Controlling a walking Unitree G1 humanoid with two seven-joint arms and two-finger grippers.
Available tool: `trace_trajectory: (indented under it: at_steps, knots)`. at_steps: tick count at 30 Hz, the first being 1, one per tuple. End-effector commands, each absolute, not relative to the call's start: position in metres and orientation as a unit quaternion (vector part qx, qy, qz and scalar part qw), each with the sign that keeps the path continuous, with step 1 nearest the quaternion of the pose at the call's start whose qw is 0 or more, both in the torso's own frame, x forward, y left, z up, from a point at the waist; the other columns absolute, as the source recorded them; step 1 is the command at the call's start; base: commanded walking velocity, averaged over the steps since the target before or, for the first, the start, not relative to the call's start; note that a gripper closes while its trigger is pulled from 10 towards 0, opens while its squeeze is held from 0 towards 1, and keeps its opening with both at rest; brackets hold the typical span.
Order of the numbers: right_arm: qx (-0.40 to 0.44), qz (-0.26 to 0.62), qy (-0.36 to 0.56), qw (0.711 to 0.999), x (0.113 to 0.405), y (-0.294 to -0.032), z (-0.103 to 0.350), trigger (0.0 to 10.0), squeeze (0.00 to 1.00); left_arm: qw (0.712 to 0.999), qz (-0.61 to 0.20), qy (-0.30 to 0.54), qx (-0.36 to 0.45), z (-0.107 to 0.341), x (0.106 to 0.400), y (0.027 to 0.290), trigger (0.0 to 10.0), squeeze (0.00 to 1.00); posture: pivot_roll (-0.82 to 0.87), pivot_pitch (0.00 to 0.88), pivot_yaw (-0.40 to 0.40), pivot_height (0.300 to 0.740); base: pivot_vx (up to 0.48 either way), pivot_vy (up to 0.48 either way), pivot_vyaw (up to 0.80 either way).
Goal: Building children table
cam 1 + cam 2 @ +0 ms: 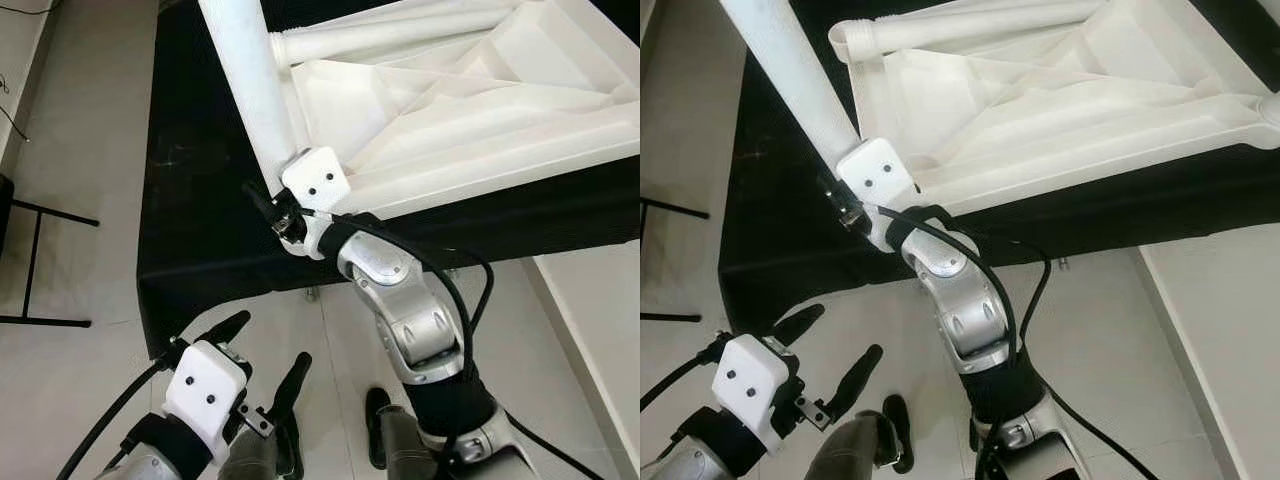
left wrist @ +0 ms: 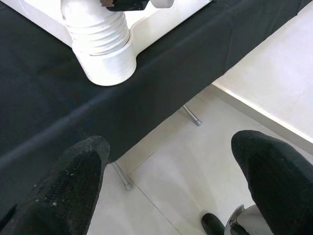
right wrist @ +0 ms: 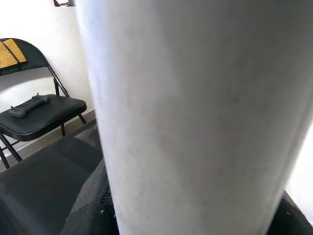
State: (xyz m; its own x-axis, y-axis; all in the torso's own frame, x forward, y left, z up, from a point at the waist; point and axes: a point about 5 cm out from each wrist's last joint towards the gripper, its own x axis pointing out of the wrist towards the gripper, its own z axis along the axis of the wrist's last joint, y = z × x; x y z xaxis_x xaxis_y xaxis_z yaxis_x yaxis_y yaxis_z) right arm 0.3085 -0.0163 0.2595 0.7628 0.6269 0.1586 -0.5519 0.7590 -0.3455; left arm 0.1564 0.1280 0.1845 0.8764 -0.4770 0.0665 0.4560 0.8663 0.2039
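Note:
The white plastic tabletop (image 1: pixel 480 110) lies upside down on a black-covered table (image 1: pixel 200 220). A white table leg (image 1: pixel 245 70) stands tilted at its near left corner, its threaded end in the corner socket (image 2: pixel 100 44). My right gripper (image 1: pixel 270 200) is shut on the leg just above that socket; the leg (image 3: pixel 195 117) looms close in the right wrist view. My left gripper (image 1: pixel 272 340) hangs open beyond the table's front edge, over the floor, with nothing between its fingers (image 2: pixel 73 181).
The black cloth (image 2: pixel 49 98) drapes over the table's front edge, with thin metal table legs (image 2: pixel 190 115) under it. A black folding chair (image 3: pixel 39 112) stands beyond. A dark metal frame (image 1: pixel 30 260) stands on the floor at left; a white ledge (image 1: pixel 600 320) runs along the right.

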Motion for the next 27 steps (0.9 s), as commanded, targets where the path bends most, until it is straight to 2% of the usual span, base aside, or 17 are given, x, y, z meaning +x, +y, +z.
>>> trace_trajectory:
  at_steps: [1, 14, 20, 23, 25, 27]
  knots:
    - [-0.148, 0.288, -0.058, 0.944, 0.318, -0.025, 0.231, 10.0, 0.00, 0.966, -0.236, -0.042, 0.100, 0.179, 0.156, 0.131, 10.0, 0.00, 0.09, 0.432, 0.077, 0.740, 0.000, 0.000, 0.00]
    - [-0.125, 0.288, -0.058, 0.948, 0.320, -0.023, 0.232, 10.0, 0.00, 0.967, -0.230, -0.045, 0.100, 0.180, 0.158, 0.132, 10.0, 0.00, 0.08, 0.423, 0.070, 0.740, 0.000, 0.000, 0.00]
    - [-0.120, 0.291, -0.061, 0.947, 0.320, -0.023, 0.233, 10.0, 0.00, 0.973, -0.189, -0.057, 0.123, 0.187, 0.166, 0.143, 10.0, 0.00, 0.08, 0.420, 0.067, 0.740, 0.000, 0.000, 0.00]
    - [-0.084, 0.300, -0.060, 0.948, 0.321, -0.023, 0.232, 10.0, 0.00, 0.977, -0.106, -0.120, 0.138, 0.218, 0.187, 0.165, 10.0, 0.00, 0.08, 0.412, 0.064, 0.740, 0.000, 0.000, 0.00]
    - [-0.084, 0.300, -0.060, 0.948, 0.321, -0.023, 0.232, 10.0, 0.00, 0.977, -0.106, -0.120, 0.138, 0.218, 0.187, 0.165, 10.0, 0.00, 0.08, 0.412, 0.064, 0.740, 0.000, 0.000, 0.00]
    - [-0.062, 0.313, -0.068, 0.945, 0.320, -0.021, 0.232, 10.0, 0.00, 0.972, -0.082, -0.177, 0.130, 0.247, 0.199, 0.173, 10.0, 0.00, 0.08, 0.410, 0.068, 0.740, 0.000, 0.000, 0.00]
